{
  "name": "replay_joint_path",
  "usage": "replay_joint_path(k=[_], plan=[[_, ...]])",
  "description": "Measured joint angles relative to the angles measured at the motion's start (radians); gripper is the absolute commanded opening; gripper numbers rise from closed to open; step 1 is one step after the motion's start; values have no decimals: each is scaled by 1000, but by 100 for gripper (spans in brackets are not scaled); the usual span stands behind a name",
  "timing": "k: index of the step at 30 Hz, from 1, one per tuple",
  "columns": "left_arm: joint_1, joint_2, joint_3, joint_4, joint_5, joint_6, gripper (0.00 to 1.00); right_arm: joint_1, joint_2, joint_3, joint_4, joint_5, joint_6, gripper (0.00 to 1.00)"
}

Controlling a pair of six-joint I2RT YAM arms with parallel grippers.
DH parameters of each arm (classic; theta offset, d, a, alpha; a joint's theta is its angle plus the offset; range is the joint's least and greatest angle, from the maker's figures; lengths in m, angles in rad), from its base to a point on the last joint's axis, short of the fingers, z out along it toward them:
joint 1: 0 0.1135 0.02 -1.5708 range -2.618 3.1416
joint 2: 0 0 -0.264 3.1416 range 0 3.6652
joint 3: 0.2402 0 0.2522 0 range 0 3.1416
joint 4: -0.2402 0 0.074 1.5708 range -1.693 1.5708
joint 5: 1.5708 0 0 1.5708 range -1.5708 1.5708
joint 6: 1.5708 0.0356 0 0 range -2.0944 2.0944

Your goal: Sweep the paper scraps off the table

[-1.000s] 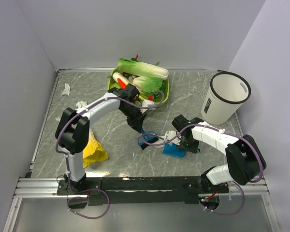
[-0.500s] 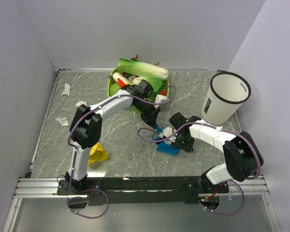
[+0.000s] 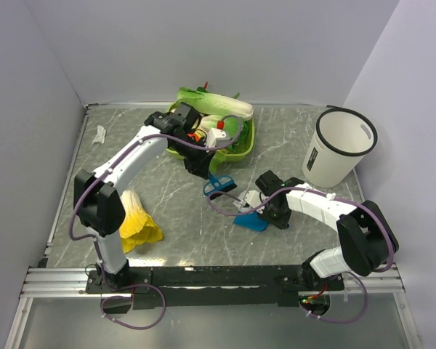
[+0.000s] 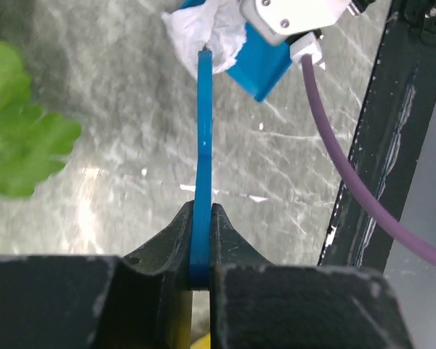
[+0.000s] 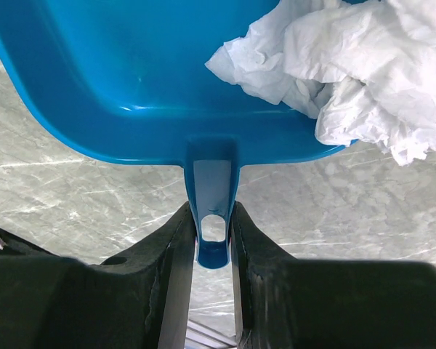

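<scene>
My right gripper (image 3: 267, 213) is shut on the handle of a blue dustpan (image 3: 248, 222), which rests on the table (image 3: 167, 196). In the right wrist view the handle (image 5: 213, 211) sits between the jaws, and crumpled white paper scraps (image 5: 349, 65) lie in the pan. My left gripper (image 3: 206, 173) is shut on a thin blue brush (image 3: 219, 185). In the left wrist view the brush (image 4: 203, 131) shows edge-on, its tip in the air, clear of a scrap (image 4: 207, 33) at the dustpan (image 4: 260, 65). Another scrap (image 3: 99, 134) lies at the far left.
A green basket (image 3: 241, 149) with cabbages (image 3: 214, 105) stands at the back centre, just behind my left gripper. A white bin (image 3: 339, 145) stands at the right. A yellow-and-white leafy vegetable (image 3: 134, 222) lies near the left arm's base. A metal rail (image 3: 65, 182) edges the table.
My left gripper went right to the dustpan with the brush, then drew back toward the basket, its elbow swinging left. The dustpan slid a little left.
</scene>
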State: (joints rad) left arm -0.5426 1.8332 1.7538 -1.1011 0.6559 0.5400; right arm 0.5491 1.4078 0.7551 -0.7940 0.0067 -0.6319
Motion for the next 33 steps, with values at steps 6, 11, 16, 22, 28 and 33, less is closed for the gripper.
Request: replay_joint_path(k=[6,11,16,22,28,33], plan=[[60,-82,-37,41,-245,-77,1,0,0,0,-2,0,4,0],[158,-166,-66,122,-539,-119,1,0,1,0,-7,0,11,0],[323,-201,-68,220,-754,-134,1,0,4,2,-17,0,11,0],[432,-64,-26,291,-975,-112,1,0,46,51,-44,-13,12,0],[506,126,53,427,-1098,-45,1,0,112,119,-62,-26,14,0],[547,275,178,563,-1199,71,1,0,153,141,-64,-27,14,0]])
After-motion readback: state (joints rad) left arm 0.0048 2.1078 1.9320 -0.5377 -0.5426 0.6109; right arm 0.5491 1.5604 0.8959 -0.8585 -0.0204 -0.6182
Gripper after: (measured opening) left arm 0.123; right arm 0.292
